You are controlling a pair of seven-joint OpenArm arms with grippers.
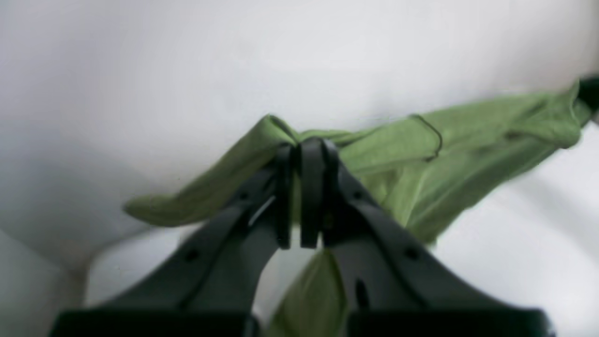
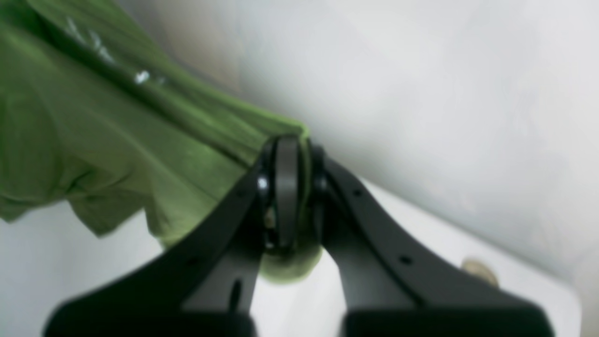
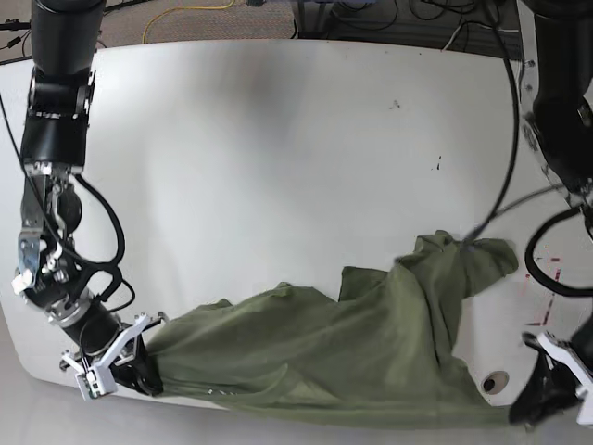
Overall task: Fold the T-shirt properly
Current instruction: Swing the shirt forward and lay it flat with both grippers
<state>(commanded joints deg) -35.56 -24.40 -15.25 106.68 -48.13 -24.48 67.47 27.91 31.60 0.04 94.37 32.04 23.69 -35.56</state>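
Observation:
The olive-green T-shirt (image 3: pixel 352 357) lies bunched and stretched along the front edge of the white table (image 3: pixel 278 139), with one rumpled part reaching up toward the right. At its left end, my right gripper (image 3: pixel 148 371) is shut on a corner of the cloth. The right wrist view shows that gripper (image 2: pixel 292 150) pinching a fold of the T-shirt (image 2: pixel 93 140), which hangs away to the left. My left gripper (image 3: pixel 523 413) holds the cloth's right end at the table's front right corner. Its wrist view shows the left gripper (image 1: pixel 299 150) shut on the T-shirt (image 1: pixel 468 135).
A black cable (image 3: pixel 508 139) from the right-hand arm hangs over the table's right side. A small round hole (image 3: pixel 494 381) and red marks (image 3: pixel 548 276) sit near the right edge. Cables lie on the floor behind the table's far edge.

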